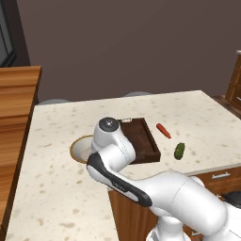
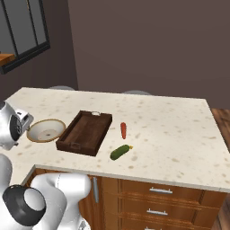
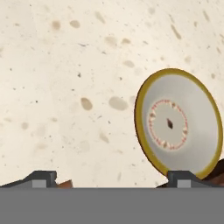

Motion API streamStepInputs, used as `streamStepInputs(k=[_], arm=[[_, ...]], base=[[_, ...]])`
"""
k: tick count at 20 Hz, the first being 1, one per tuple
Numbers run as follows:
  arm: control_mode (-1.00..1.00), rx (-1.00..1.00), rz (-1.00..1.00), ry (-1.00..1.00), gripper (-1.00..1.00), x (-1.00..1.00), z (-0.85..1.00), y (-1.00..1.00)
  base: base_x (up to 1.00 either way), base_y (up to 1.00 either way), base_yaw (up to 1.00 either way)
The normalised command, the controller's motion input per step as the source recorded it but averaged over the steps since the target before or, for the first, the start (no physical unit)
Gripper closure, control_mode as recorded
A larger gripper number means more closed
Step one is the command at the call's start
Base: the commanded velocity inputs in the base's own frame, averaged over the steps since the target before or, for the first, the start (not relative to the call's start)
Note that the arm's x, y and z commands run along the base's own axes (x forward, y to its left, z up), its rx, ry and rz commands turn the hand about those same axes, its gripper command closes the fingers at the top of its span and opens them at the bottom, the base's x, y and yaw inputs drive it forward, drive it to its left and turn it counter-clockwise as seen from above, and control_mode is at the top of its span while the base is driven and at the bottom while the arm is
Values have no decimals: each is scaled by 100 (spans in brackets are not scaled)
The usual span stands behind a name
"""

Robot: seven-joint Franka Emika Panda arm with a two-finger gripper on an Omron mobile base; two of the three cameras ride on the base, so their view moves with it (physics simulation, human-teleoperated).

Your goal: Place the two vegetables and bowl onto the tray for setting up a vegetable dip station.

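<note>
Surface [image 2: 179,130]: a pale speckled stone top carried all the task's things; wooden drawers with metal handles [image 2: 160,190] ran below its near edge.
Tray [image 2: 85,131]: the dark-brown wooden tray lay flat on the surface with nothing in it, a small handle at each short end; in the left base view [image 1: 143,136] its left part was hidden behind the arm.
Bowl [image 2: 46,129]: the round shallow bowl, off-white inside with a tan rim, stood upright on the surface just beside the tray's long left side. In the left base view [image 1: 80,148] only its left part showed past the arm. In the hand view [image 3: 178,123] it appeared from above, with a ring of small marks around a dark spot at its centre.
Red vegetable [image 2: 123,130]: the slim chilli-like piece lay on the surface near the tray's right side, apart from it; also seen in the left base view [image 1: 163,130].
Green vegetable [image 2: 120,152]: the oblong cucumber-like piece lay nearer the surface's front edge, close to the red one but not touching it; also seen in the left base view [image 1: 179,150].
Jaws [image 3: 112,178]: spread wide, holding nothing; the two dark fingertips [image 3: 41,178] rose at the bottom of the hand view, above the surface, the right one overlapping the bowl's rim in that view.
</note>
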Motion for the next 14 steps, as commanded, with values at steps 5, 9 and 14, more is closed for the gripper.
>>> streamStepInputs(k=[5, 9, 14], arm=[[-100, 0, 0, 0, -100, 28, -25, 13], [-100, 0, 0, 3, -100, 30, -25, 14], [-100, -1, 0, 3, -100, 31, -20, 13]], base=[[0, 0, 0], [0, 0, 0], [0, 0, 0]])
